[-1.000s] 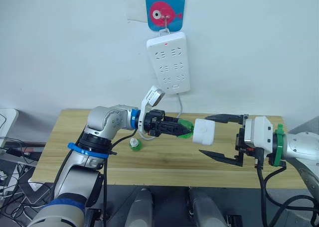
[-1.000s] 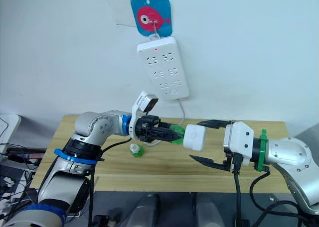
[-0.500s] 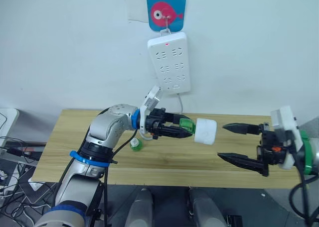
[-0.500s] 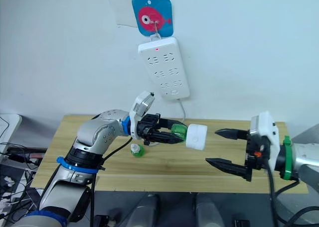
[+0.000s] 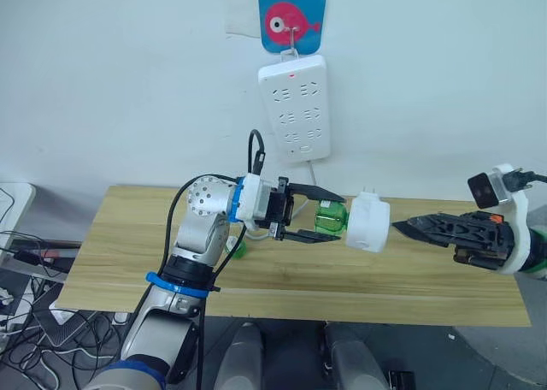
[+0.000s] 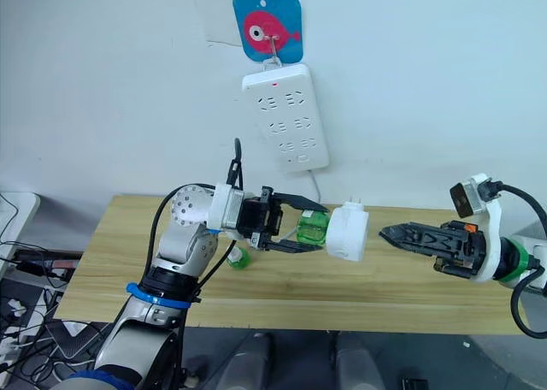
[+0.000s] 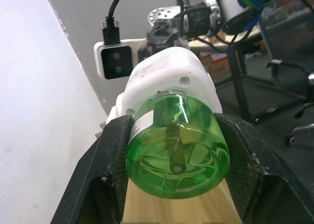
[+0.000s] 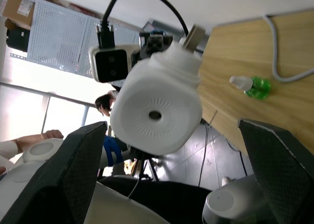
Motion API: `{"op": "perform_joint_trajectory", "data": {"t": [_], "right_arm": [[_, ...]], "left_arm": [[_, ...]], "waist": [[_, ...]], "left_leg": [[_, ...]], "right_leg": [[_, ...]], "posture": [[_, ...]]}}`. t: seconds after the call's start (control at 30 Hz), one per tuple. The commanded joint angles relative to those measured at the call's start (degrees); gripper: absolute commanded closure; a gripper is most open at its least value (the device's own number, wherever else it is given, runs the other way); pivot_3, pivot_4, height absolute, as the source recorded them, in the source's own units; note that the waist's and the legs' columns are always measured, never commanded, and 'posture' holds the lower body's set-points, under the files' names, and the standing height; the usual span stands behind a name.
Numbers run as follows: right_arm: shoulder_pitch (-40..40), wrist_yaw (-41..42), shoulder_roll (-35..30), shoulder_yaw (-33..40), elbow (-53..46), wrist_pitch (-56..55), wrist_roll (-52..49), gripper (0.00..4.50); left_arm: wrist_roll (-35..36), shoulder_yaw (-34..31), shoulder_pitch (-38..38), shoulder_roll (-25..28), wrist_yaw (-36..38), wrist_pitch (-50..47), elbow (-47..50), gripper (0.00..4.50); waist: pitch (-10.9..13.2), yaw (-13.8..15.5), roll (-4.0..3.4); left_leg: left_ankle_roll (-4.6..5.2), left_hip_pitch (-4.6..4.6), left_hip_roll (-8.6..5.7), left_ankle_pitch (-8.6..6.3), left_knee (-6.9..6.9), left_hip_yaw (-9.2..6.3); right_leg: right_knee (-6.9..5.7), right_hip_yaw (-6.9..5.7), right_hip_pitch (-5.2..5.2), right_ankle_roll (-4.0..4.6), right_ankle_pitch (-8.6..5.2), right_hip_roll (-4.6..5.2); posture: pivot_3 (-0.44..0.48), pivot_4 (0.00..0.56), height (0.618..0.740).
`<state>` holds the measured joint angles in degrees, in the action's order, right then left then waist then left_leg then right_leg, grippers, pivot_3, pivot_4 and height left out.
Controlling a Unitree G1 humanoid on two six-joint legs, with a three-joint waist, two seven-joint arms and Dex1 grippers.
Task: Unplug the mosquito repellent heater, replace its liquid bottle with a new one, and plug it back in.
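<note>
White wall carries the power strip above a wooden table. Left gripper clamps the green bottle seated in the heater; right gripper stands open and apart. Old bottle still fitted, its replacement likely follows, then replugging, needing prongs aligned with a socket.

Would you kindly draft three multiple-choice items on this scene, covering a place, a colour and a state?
1. Where does the spare bottle lie?
A. on the wooden table
B. in the power strip
C. in the right gripper

2. What colour is the bottle fitted to the heater?
A. red
B. green
C. blue

3. What is the left gripper doing?
A. hanging open and empty
B. gripping the strip's cable
C. clamping the fitted bottle

Answers:
1 A: the spare bottle rests on the wooden table.
2 B: the fitted bottle on the heater is clear green.
3 C: the left gripper has its jaws on either side of that bottle, while the right gripper is open beyond the heater.
</note>
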<state>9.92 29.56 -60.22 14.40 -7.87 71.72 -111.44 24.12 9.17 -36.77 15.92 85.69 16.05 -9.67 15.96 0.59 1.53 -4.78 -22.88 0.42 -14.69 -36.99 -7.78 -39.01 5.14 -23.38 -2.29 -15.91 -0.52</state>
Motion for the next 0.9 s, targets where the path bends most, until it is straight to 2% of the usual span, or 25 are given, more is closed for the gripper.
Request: {"op": "perform_joint_trajectory", "data": {"t": [0.03,0.47,0.7,0.9], "right_arm": [[2.59,-0.08,1.48,-0.35,-0.03,0.98,-1.56,0.04],[7.98,-11.05,11.44,-1.6,-0.67,-0.45,-1.56,0.04],[5.31,-7.55,8.38,-2.11,-2.9,0.74,-1.56,0.04],[5.57,-8.39,9.28,-2.33,-2.94,-0.33,-1.56,0.04]], "left_arm": [[-0.92,0.52,-0.8,-0.39,-0.28,3.36,-0.13,2.24],[-2.8,3.17,-1.32,-1.0,0.33,10.79,-1.61,2.24],[-5.04,2.66,-4.28,-1.74,-2.17,15.24,-6.69,2.24],[-5.51,3.06,-5.44,-2.27,-2.77,18.57,-8.86,2.24]], "waist": [[0.0,0.02,0.0],[0.08,0.47,0.01],[0.18,0.79,0.03],[0.19,0.73,0.04]], "left_leg": [[0.0,0.0,0.0,0.0,-0.01,0.0],[0.01,-0.01,0.02,0.0,0.01,-0.07],[0.01,-0.02,0.01,-0.01,0.01,-0.07],[0.03,-0.01,0.02,-0.02,0.01,-0.06]], "right_leg": [[0.0,0.0,0.0,-0.01,0.0,0.0],[0.0,-0.04,0.0,-0.01,0.0,-0.02],[0.02,-0.05,-0.01,-0.01,0.0,-0.03],[0.0,-0.04,-0.02,-0.01,0.0,-0.03]], "posture": [[0.138,0.276,0.74],[0.147,0.289,0.74],[0.148,0.285,0.74],[0.146,0.283,0.74]]}}
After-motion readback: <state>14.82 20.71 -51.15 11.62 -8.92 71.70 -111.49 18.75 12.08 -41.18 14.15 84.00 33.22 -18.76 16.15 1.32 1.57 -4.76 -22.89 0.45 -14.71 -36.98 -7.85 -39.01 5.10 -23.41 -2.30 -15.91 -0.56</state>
